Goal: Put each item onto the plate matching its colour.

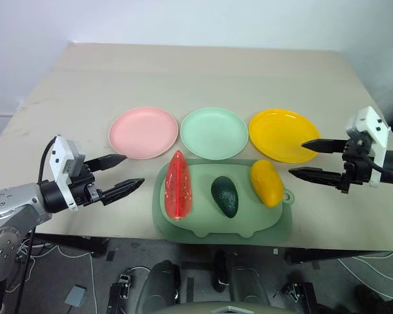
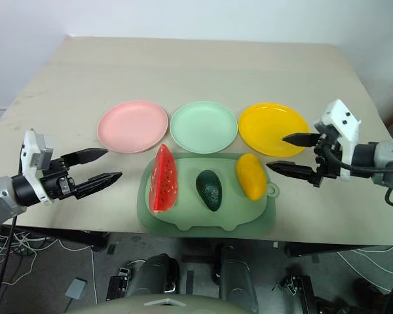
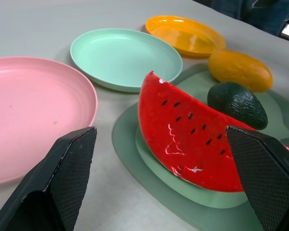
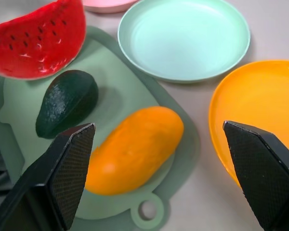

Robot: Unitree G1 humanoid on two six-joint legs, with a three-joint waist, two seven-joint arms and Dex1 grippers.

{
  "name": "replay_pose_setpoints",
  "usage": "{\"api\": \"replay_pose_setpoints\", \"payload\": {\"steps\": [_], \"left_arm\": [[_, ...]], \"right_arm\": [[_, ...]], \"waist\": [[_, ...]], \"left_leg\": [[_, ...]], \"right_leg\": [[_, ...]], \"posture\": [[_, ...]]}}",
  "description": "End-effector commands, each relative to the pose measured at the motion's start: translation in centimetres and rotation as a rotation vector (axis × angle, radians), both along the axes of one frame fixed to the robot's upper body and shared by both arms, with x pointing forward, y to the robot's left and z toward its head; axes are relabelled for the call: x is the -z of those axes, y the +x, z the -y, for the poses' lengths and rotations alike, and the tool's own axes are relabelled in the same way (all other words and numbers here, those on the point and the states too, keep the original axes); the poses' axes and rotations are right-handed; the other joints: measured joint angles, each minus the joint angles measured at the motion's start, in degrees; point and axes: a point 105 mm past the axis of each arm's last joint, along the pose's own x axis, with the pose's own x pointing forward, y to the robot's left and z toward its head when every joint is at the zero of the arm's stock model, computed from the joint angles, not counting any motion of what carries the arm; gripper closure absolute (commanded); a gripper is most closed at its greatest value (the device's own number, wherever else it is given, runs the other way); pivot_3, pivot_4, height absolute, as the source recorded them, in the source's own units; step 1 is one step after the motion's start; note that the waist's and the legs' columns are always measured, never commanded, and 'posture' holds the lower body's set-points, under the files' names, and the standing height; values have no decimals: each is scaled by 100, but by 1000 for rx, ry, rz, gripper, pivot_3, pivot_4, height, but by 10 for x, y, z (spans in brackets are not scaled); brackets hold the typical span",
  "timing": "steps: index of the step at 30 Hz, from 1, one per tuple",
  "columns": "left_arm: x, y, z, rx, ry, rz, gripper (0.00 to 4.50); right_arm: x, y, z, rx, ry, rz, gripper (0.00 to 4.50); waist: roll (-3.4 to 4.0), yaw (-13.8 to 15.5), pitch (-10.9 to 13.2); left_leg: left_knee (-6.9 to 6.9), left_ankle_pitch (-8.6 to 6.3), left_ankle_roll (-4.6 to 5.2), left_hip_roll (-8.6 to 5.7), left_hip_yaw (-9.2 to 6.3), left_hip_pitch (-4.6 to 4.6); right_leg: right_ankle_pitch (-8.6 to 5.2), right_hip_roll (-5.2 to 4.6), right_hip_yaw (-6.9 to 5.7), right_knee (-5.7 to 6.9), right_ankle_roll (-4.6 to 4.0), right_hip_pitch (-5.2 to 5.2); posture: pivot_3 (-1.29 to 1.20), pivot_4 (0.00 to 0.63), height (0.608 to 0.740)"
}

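Items all sit on the green mat (image 1: 262, 226) at the bench (image 1: 203, 72) front edge: watermelon slice (image 1: 178, 186), avocado (image 1: 225, 195), mango (image 1: 266, 182), left to right. Behind them you have the pink plate (image 1: 143, 133), mint plate (image 1: 214, 133) and yellow plate (image 1: 281, 134), all bare. Your left tool (image 1: 126, 174) hovers beside the watermelon, fingers spread wide, holding nothing. Your right tool (image 1: 306, 158) stands likewise agape beside the mango, its upper finger covering part of the yellow plate's rim.
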Motion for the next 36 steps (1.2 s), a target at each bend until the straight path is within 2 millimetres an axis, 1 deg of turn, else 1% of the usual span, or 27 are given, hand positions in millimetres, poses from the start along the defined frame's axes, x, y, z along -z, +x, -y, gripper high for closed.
{"api": "replay_pose_setpoints", "payload": {"steps": [1,3,4,6,9,11,14,22,27,31,36], "left_arm": [[0,0,3,22,3,15,7],[-1,2,4,26,-6,17,7],[-4,4,5,28,-26,24,7],[-9,8,6,28,-64,36,7],[-9,10,9,38,-63,43,7],[-10,11,10,40,-70,47,7],[-16,10,11,31,-123,62,7],[-17,9,11,18,-138,72,7],[-18,7,11,9,-145,78,7],[-20,7,11,4,-146,83,7],[-21,8,9,-3,-140,83,7]], "right_arm": [[-8,-10,-22,-8,5,-120,0],[-3,2,-20,125,-23,-186,0],[2,4,-17,164,-56,-223,0],[10,4,-14,194,-124,-273,0],[16,9,-17,209,-132,-327,0],[19,12,-17,233,-158,-329,0],[26,16,-17,269,-148,-367,0],[44,23,-17,357,-123,-456,0],[50,24,-23,384,-80,-502,0],[58,22,-30,429,-44,-553,0],[72,28,-34,500,-71,-549,0]], "waist": [[1,1,0],[-5,4,-3],[-5,9,-3],[-8,48,-5],[-8,27,-5],[-8,8,-5],[-8,1,-5],[-9,9,-5],[-10,7,-6],[-10,12,-6],[-10,7,-6]], "left_leg": [[2,0,0,1,0,-2],[3,0,0,2,-3,-10],[4,0,0,2,-3,-9],[7,0,0,-2,-7,-22],[9,-4,7,-9,-5,-28],[9,-7,14,-10,2,-27],[9,-7,14,-8,3,-25],[12,-3,7,-6,0,-21],[11,-3,7,-5,0,-22],[12,-3,7,-6,-1,-22],[13,-2,7,-5,0,-21]], "right_leg": [[0,-1,0,0,-3,-2],[-2,0,-1,1,-7,-9],[-2,1,-1,2,-8,-9],[-1,-5,-4,2,-8,-15],[6,-10,-6,-4,3,-15],[7,-11,-1,-6,6,-15],[7,-7,-1,-6,7,-15],[8,-5,-1,3,6,-12],[9,-4,-2,2,7,-13],[9,-4,-3,2,7,-11],[9,-4,-2,1,9,-10]], "posture": [[0,150,740],[0,150,740],[0,150,740],[0,150,740],[0,150,740],[0,150,740],[0,150,740],[0,150,740],[0,150,740],[0,150,740],[0,150,740]]}}
